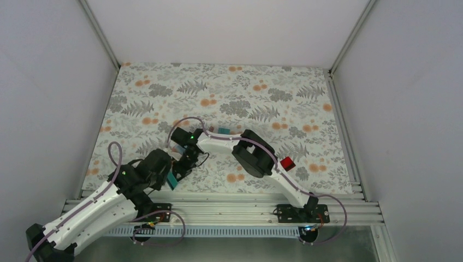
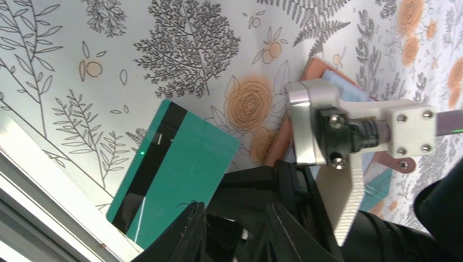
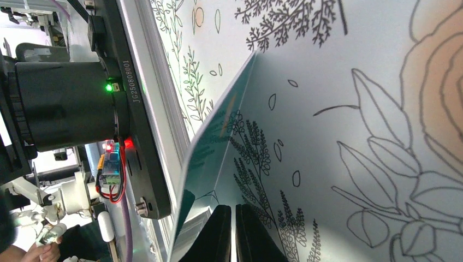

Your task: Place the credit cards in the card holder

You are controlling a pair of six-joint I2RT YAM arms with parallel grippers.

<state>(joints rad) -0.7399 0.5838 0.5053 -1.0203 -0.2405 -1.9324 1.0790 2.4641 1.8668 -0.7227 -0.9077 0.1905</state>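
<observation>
A teal-green card [image 2: 180, 169] with a black stripe lies tilted near the table's front rail, one edge raised; it also shows in the top view [image 1: 172, 180] and edge-on in the right wrist view [image 3: 215, 144]. My left gripper [image 2: 235, 232] is open, its left finger over the card's near corner. My right gripper [image 3: 235, 229] is shut and empty, its tips down by the card's underside. The tan-brown card holder [image 2: 318, 68] lies just beyond, with pale and teal cards showing in it. A red block [image 1: 287, 164] and another teal card [image 1: 223, 131] lie further off.
The metal front rail [image 1: 229, 199] runs close in front of the tilted card. Both arms crowd the front left of the floral table cover [image 1: 229, 93]. The right wrist's silver and white mount [image 2: 349, 125] hangs over the card holder. White walls enclose the table.
</observation>
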